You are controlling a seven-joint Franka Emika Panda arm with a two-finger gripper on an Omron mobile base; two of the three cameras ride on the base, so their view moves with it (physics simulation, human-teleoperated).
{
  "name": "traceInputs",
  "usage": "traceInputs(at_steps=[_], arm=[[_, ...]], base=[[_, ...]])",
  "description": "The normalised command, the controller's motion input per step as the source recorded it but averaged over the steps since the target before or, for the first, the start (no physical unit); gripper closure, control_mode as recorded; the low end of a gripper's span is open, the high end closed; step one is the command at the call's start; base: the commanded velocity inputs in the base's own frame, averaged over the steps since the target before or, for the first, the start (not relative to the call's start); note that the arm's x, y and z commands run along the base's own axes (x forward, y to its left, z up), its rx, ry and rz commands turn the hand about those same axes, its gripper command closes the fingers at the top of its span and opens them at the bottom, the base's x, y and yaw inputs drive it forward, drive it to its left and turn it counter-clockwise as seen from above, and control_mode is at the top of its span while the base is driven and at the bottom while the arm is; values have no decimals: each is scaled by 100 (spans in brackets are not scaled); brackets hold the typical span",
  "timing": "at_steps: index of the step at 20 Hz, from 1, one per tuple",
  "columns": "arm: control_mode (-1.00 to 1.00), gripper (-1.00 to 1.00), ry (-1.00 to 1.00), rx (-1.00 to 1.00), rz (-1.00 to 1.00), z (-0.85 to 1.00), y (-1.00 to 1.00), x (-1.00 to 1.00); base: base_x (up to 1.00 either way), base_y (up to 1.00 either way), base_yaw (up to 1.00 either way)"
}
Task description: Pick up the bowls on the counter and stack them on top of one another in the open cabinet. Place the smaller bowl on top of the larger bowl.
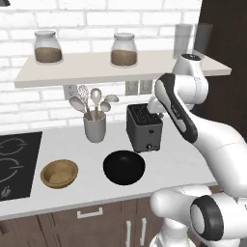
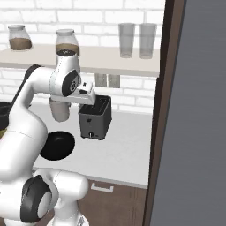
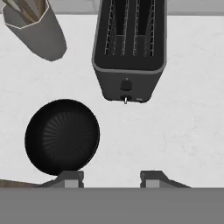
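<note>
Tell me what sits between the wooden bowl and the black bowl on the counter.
Nothing: in the left base view, only bare counter separates the smaller bowl from the larger bowl.

Glossy white rounded arm (image 1: pixel 212 140), dark joint bands

toaster (image 1: pixel 144 128), utensil holder (image 1: pixel 94 127), jars (image 1: pixel 48 47), glasses (image 2: pixel 126 40)

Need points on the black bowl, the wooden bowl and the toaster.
black bowl (image 1: pixel 124 167), left base view, centre of its inside.
wooden bowl (image 1: pixel 59 173), left base view, middle of its light inside.
toaster (image 3: pixel 129 48), hand view, top face between the slots.
</note>
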Motion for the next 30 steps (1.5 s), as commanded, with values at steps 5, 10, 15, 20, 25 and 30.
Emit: traceInputs(at_steps=[5,10,15,20,25,30], arm=[[-100,-100,-1,0,0,0,0,-46],[-100,-100,-7,3,1,0,0,-83],[-100,-100,2,4,-1,-22,1,-61],[-100,-100,3,1,0,-59,0,-8],[-100,-100,5,7,0,-52,6,1],[-100,-100,0,6,0,-33,48,0]], base=[[0,0,0],[0,0,0],[0,0,0],[0,0,0],[0,0,0],[0,0,0]])
